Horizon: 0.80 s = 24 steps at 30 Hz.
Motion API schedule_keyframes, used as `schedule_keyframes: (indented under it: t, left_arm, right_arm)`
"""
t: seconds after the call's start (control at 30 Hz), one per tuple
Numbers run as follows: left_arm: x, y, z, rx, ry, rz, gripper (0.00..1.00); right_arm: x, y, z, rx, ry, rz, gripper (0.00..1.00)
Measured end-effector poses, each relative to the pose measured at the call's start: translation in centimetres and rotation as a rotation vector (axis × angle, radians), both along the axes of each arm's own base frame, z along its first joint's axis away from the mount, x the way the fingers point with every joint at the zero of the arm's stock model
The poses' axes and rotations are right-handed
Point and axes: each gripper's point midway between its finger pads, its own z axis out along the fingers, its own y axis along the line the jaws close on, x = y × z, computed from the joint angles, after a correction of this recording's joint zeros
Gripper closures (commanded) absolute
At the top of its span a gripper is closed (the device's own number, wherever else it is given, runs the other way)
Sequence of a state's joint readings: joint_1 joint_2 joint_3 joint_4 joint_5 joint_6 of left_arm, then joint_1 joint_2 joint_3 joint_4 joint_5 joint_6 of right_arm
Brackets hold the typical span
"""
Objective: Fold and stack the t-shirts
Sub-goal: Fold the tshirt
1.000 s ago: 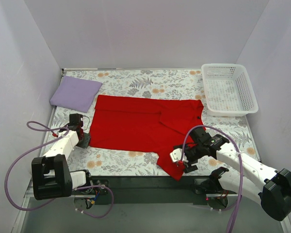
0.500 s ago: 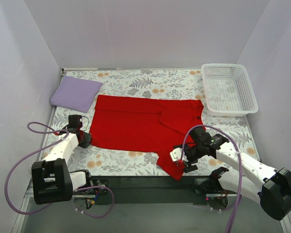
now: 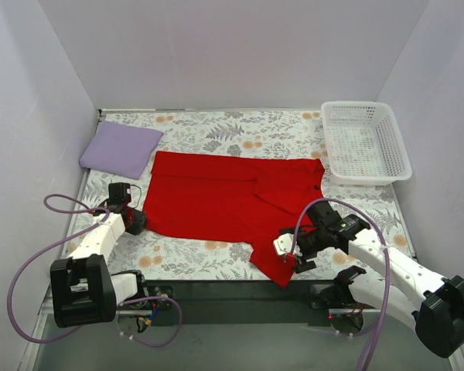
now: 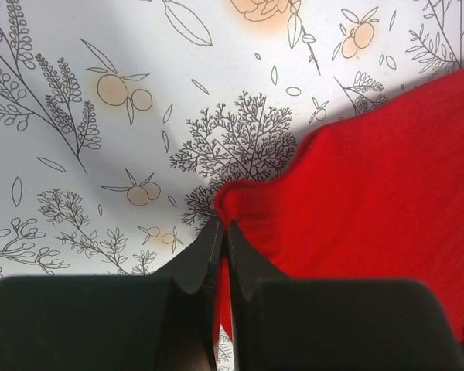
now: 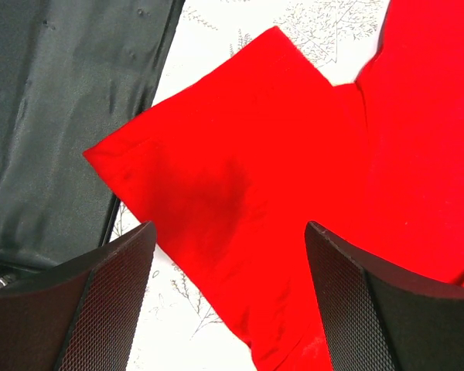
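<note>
1 red t-shirt lies partly folded at the centre of the surface; 1 lavender t-shirt lies folded at far left. The left claw is clamped on the red t-shirt's left corner; the right claw stands apart over its near sleeve.

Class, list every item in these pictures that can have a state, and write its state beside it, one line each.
red t-shirt, partly folded, its far side folded in
lavender t-shirt, folded, lying at the far left corner
basket, upright, empty
left claw, shut on the red t-shirt's near left corner
right claw, open above the red t-shirt's sleeve
</note>
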State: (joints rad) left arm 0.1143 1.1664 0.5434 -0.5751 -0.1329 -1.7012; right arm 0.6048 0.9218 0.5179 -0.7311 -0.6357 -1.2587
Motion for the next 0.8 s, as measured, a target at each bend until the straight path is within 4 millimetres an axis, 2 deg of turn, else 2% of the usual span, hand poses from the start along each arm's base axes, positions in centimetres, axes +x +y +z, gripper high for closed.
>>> schedule_keyframes:
  t: [0.8]
  left_arm:
    - [0.06,-0.28,0.08,-0.01,-0.016,-0.016,1.0]
  right_arm:
    - [-0.37,-0.38,-0.2,-0.017,0.011,0.005,0.16]
